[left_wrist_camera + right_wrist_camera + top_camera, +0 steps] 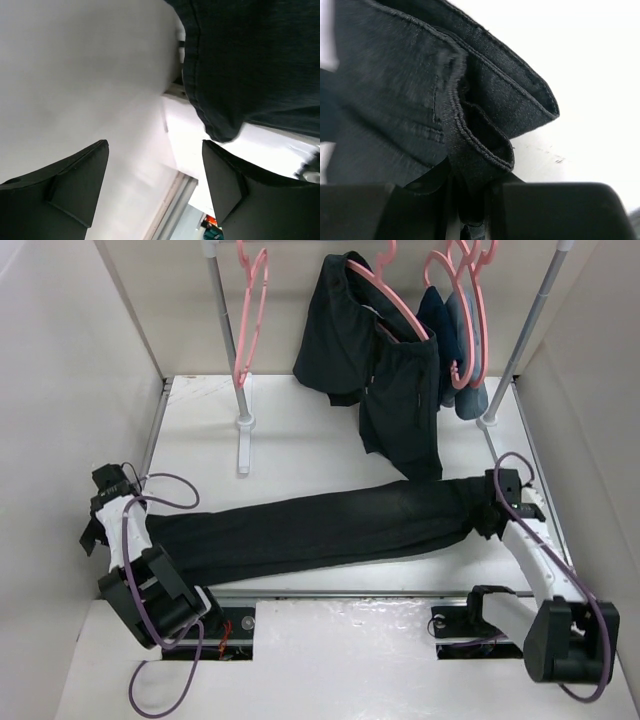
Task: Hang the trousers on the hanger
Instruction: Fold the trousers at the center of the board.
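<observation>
The long black trousers [320, 525] lie flat across the table from left to right. My right gripper [490, 512] is shut on a hemmed fold at their right end; in the right wrist view the cloth [475, 145] is pinched between the jaws [470, 200]. My left gripper [93, 537] sits at the trousers' left end, beside the left wall. It is open and empty [155, 165], and the trousers' edge [240, 75] lies just past its right finger [235, 185]. An empty pink hanger [250, 320] hangs on the rack at the back left.
A clothes rack stands at the back on two posts [225, 310] [530, 330], with a foot [245, 445] on the table. A shorter black garment [395, 380] hangs on another pink hanger [385, 295]. Navy and pale-blue clothes [455, 335] hang to its right. White walls close in both sides.
</observation>
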You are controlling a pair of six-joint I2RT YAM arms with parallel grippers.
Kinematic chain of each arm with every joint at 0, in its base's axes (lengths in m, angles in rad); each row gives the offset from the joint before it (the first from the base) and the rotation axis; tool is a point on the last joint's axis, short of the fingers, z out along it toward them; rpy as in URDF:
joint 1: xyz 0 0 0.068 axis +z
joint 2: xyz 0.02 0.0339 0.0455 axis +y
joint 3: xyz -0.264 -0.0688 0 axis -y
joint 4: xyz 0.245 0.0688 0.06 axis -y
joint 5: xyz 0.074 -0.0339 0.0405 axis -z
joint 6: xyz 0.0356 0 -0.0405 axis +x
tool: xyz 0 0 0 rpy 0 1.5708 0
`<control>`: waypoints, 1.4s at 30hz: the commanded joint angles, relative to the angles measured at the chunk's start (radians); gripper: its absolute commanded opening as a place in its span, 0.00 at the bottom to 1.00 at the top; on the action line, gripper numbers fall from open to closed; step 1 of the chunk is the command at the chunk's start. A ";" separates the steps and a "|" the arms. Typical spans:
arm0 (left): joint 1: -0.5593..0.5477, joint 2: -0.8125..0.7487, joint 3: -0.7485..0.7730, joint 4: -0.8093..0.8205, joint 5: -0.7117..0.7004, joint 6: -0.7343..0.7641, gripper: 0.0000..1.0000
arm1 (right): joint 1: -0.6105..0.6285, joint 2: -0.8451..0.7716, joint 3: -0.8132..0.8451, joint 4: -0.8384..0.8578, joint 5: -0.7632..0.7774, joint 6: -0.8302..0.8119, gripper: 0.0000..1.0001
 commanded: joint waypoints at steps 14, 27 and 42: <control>0.005 0.004 -0.042 -0.405 0.495 0.164 0.78 | -0.012 -0.150 0.220 -0.064 0.242 -0.160 0.00; -0.024 -0.041 -0.099 -0.349 0.425 0.187 0.72 | -0.012 -0.141 0.238 -0.055 0.271 -0.201 0.00; -0.024 0.036 0.112 -0.224 0.251 0.121 0.00 | -0.012 -0.132 0.247 -0.044 0.302 -0.211 0.00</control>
